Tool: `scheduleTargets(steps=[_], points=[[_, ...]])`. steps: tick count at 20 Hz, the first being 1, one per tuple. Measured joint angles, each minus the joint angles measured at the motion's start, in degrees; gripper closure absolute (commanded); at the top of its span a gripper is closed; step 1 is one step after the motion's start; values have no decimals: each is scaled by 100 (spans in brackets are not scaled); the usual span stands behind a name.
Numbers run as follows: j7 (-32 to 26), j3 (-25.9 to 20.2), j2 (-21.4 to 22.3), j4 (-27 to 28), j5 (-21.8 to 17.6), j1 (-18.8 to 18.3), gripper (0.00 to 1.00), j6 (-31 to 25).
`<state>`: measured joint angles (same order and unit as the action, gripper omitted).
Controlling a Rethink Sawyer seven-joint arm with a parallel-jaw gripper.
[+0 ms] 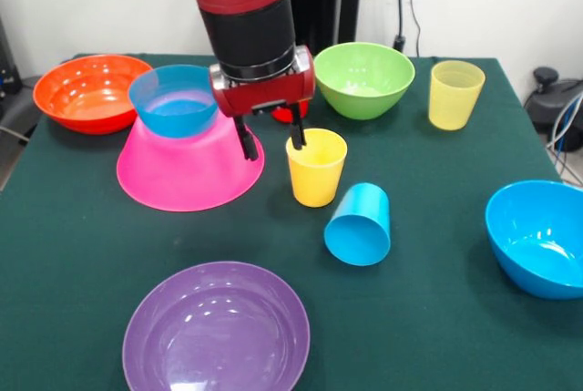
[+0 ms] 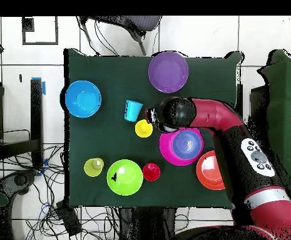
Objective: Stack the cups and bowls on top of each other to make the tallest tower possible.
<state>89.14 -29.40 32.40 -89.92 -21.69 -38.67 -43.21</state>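
Gripper (image 1: 272,142) was open, holding nothing, one finger over the rim of the upright opaque yellow plastic cup (image 1: 316,168), just right of the upturned pink bowl (image 1: 189,169). Risk: thin rim pinch could tip the cup.

At frame centre the end effector (image 1: 271,141) hangs open, one finger above the rim of the upright yellow cup (image 1: 316,169), the other outside it beside the upturned pink bowl (image 1: 189,168). A small blue bowl (image 1: 173,100) sits atop the pink one on the green worktop (image 1: 428,318).
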Motion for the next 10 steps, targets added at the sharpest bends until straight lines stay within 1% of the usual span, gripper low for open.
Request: scheduleTargets(steps=[6,10], points=[[0,-12,72,50,242,21,0,-86],[0,-12,72,181,297,139,0,-139]])
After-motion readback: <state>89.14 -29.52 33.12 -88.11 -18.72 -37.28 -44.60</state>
